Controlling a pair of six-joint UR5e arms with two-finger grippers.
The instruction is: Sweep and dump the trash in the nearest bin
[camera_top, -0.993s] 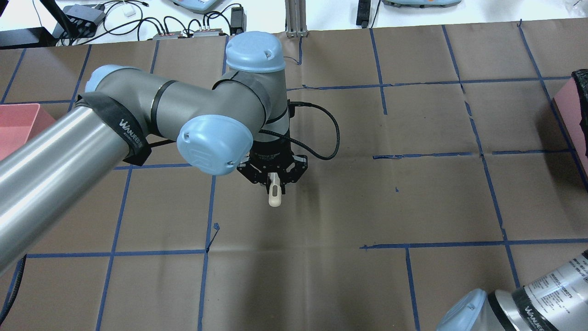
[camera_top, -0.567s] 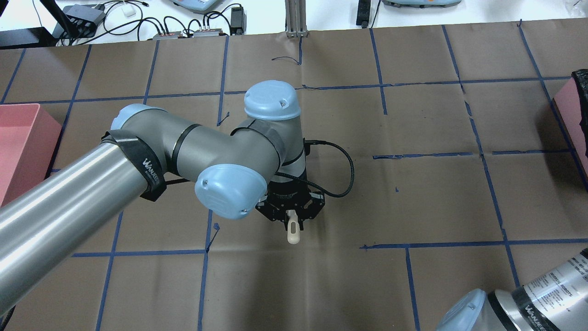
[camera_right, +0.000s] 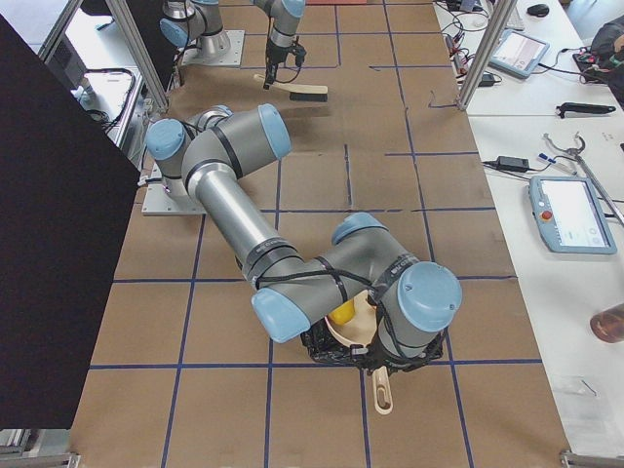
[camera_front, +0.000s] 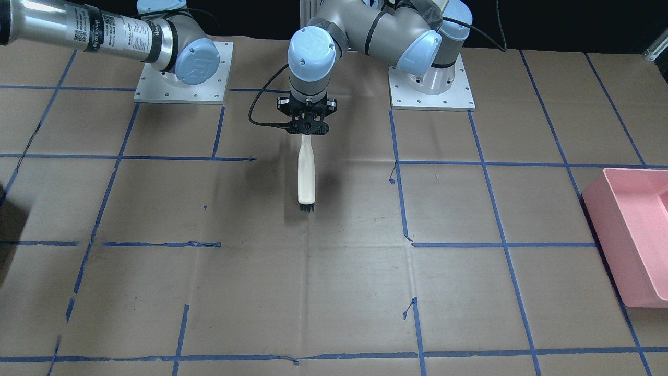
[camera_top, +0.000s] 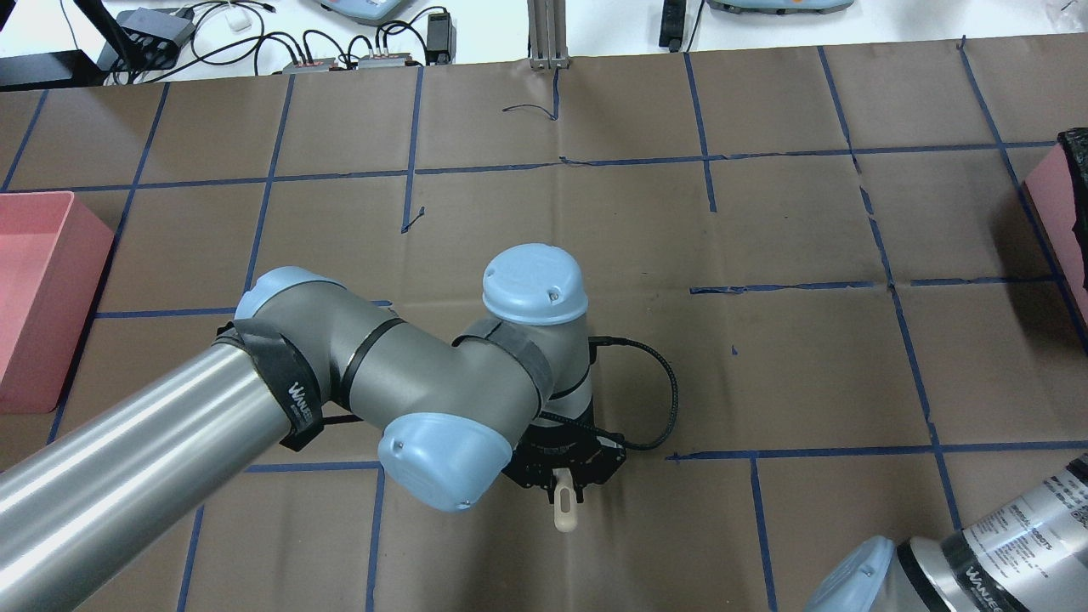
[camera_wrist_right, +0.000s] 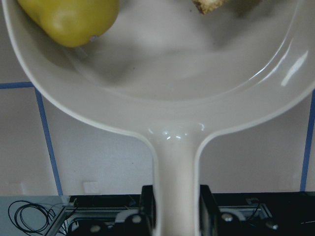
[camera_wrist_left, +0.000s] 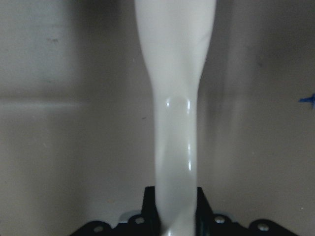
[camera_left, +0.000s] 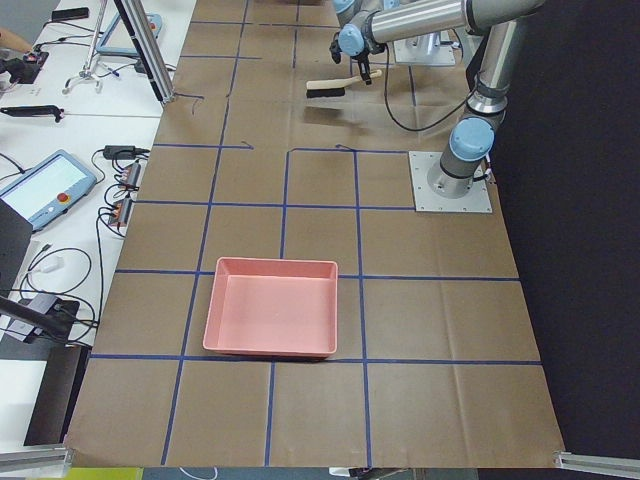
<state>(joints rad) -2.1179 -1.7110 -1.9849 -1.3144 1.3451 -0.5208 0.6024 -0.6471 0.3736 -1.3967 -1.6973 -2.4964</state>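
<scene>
my right gripper [camera_wrist_right: 175, 209] is clamped on the dustpan [camera_wrist_right: 172, 88] handle near the table's right end, with the yellow lump [camera_wrist_right: 69, 19] and a bread scrap [camera_wrist_right: 209, 5] inside. my left gripper [camera_front: 307, 131] is pinching the brush [camera_front: 306, 175]. sweeping looks done, so next i carry the pan level and tip it over the bin [camera_top: 1062, 212].

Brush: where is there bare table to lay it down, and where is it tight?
Bare: the middle of the table, from the brush out to the far edge, and the stretch between it and the pink bin. Tight: behind the brush, by the two base plates, and the table's right end, where the right gripper holds the loaded dustpan.
</scene>
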